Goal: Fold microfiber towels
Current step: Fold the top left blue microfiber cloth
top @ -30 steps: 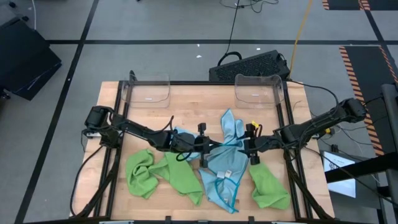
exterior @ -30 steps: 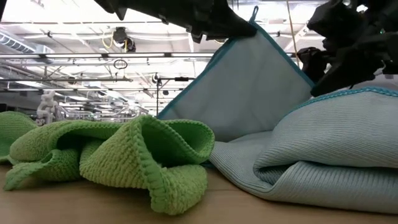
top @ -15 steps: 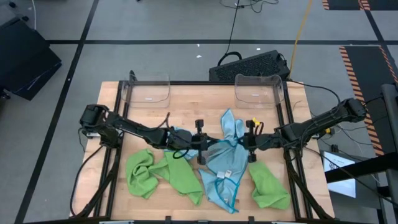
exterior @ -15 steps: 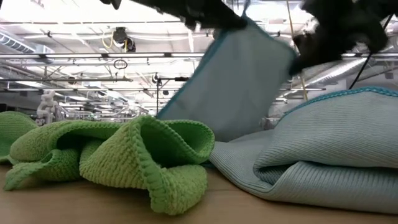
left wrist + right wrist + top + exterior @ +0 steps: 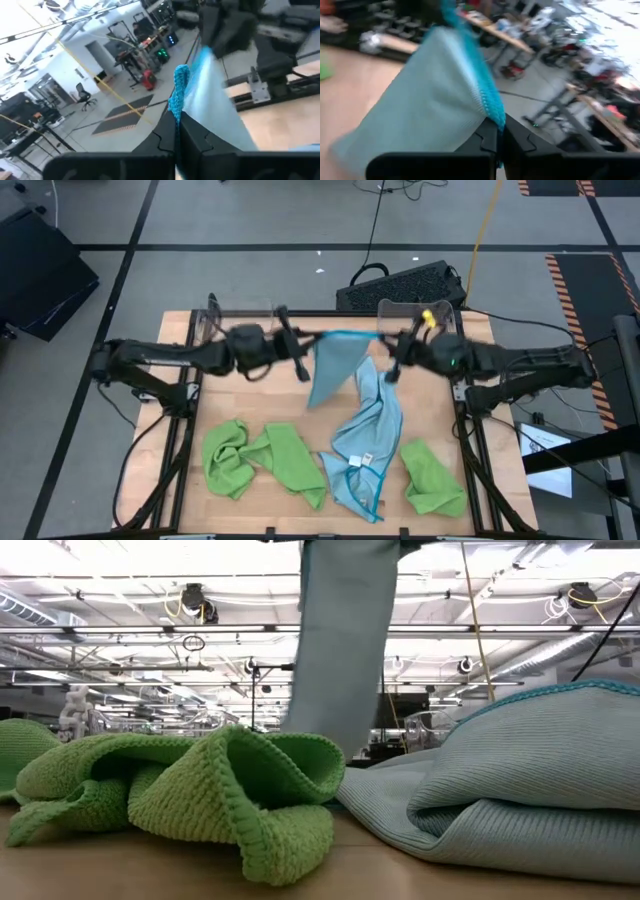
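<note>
blue towel [image 5: 333, 365] hanging mid-air at far side, left gripper [image 5: 300, 356] and right gripper [image 5: 392, 360] each pinching a top corner

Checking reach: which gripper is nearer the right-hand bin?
Right. Right gripper sits just beside the bin, holding the blue towel; left gripper is farther toward the middle.

**Legible markings: none found**

No readable text, brand, number or sign could be made out in any view. A small white tag [image 5: 367, 459] is seen on the light blue towel [image 5: 365, 442] lying on the table [image 5: 250, 370], but whatever is printed on it is too small to be read. Orange and black hazard stripes [image 5: 583, 290] are laid on the floor beside the table; no lettering is carried by them.
</note>
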